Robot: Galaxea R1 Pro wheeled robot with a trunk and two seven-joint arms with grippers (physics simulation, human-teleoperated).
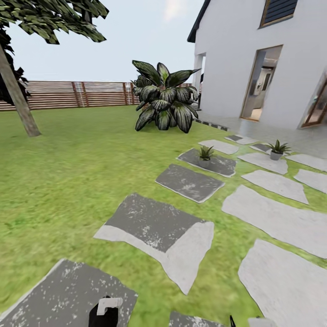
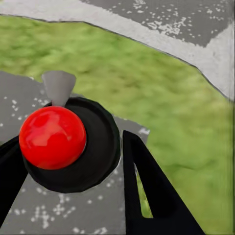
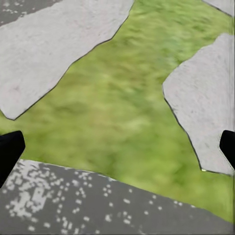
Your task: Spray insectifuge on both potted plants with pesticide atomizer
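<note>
Stepping stones [image 1: 159, 227]: rough, matt, speckled grey. Lawn [image 1: 68, 181]: matt grass. Fence [image 1: 68, 94]: brown wooden slats. House wall [image 1: 227, 59]: smooth, matt white. Red ball [image 2: 52, 137]: glossy, smooth. Left claw [image 2: 68, 171]: matt black.

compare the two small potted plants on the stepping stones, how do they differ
The nearer potted plant sits on a dark grey stone, its pot hard to make out; the farther potted plant sits among pale stones to its right, its light grey pot showing clearly. Both are upright small rosettes of pointed green leaves.
</note>
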